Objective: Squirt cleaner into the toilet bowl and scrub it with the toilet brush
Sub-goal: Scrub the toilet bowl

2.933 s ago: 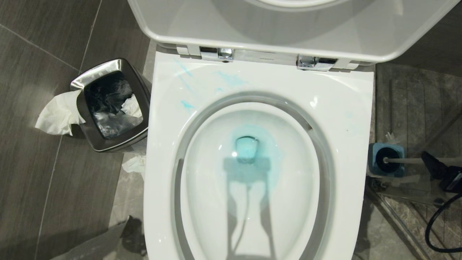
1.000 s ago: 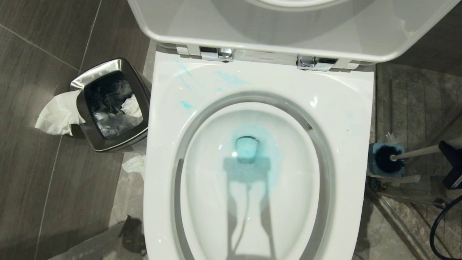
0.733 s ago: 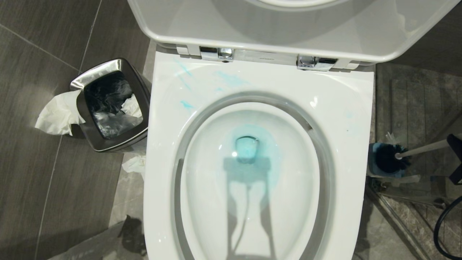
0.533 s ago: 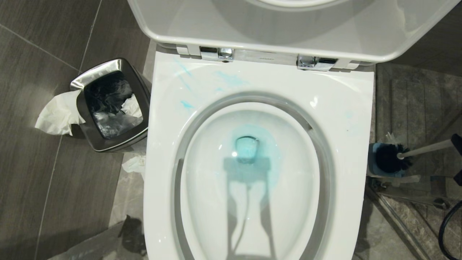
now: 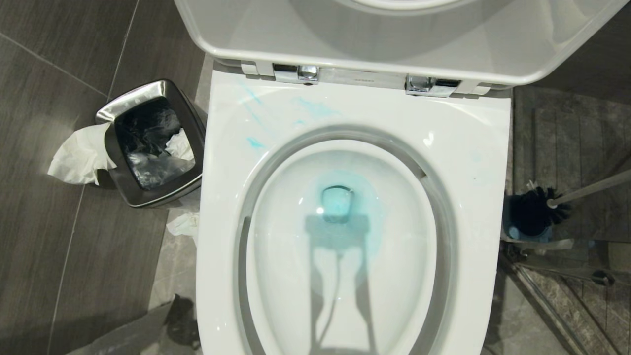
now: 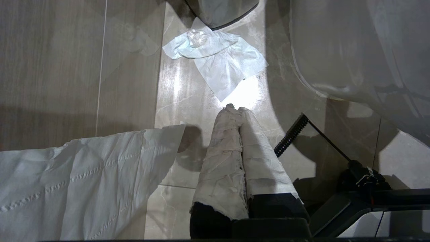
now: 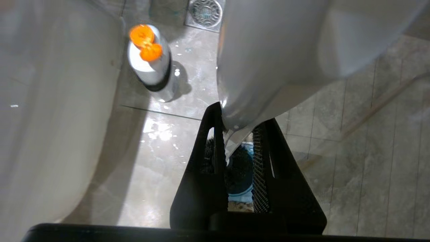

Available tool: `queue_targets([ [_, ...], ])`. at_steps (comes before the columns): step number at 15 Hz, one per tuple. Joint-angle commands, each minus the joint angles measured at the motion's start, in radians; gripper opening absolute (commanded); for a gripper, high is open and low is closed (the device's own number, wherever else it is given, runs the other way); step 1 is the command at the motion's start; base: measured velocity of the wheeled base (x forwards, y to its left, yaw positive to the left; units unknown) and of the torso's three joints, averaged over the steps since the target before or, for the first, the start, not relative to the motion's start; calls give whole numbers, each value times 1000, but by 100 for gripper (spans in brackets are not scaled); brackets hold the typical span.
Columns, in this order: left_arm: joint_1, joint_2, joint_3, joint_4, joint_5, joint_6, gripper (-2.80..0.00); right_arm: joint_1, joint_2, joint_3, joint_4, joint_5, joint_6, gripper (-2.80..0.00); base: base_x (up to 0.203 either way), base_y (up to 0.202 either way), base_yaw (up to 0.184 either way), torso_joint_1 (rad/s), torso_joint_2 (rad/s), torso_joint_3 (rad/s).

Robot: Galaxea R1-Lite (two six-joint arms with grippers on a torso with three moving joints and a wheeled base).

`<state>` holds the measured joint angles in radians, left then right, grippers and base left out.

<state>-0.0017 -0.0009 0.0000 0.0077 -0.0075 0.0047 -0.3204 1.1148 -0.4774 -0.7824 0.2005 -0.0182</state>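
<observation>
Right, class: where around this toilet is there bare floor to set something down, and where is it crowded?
Free: dark tiles left of the steel bin and hanging tissue. Crowded: the gap between bin and toilet bowl holds tissue scraps; right of the bowl, the toilet brush and holder.

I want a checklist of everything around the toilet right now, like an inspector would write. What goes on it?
Surface: grey floor tiles, shiny patches near the bottle.
Job's things: toilet bowl open, lid up; cleaner tints the water blue, smears on the rim; toilet brush lifted over its blue holder.
Clutter: steel bin with tissue hanging out; loose tissue on the floor; orange-capped bottle.
Claws: right claw shut on the brush handle; left claw shut, wrapped in paper, parked low.
Cables: black cable beside the left claw.
Surroundings: floor drain.
</observation>
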Motion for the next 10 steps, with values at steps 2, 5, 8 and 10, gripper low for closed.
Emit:
queue_targets([
  [2, 0, 1, 2, 0, 0, 0, -280, 0, -77, -41, 34, 3, 0, -280, 0, 0, 0, 0, 0, 0],
  [5, 0, 1, 2, 0, 0, 0, -280, 0, -122, -105, 144, 2, 1, -280, 0, 0, 0, 0, 0, 0],
  [8, 0, 1, 2, 0, 0, 0, -280, -2, -171, -253, 332, -2, 31, -280, 0, 0, 0, 0, 0, 0],
  [10, 0, 1, 2, 0, 0, 0, -280, -2, -184, -367, 446, -28, 63, -280, 0, 0, 0, 0, 0, 0],
])
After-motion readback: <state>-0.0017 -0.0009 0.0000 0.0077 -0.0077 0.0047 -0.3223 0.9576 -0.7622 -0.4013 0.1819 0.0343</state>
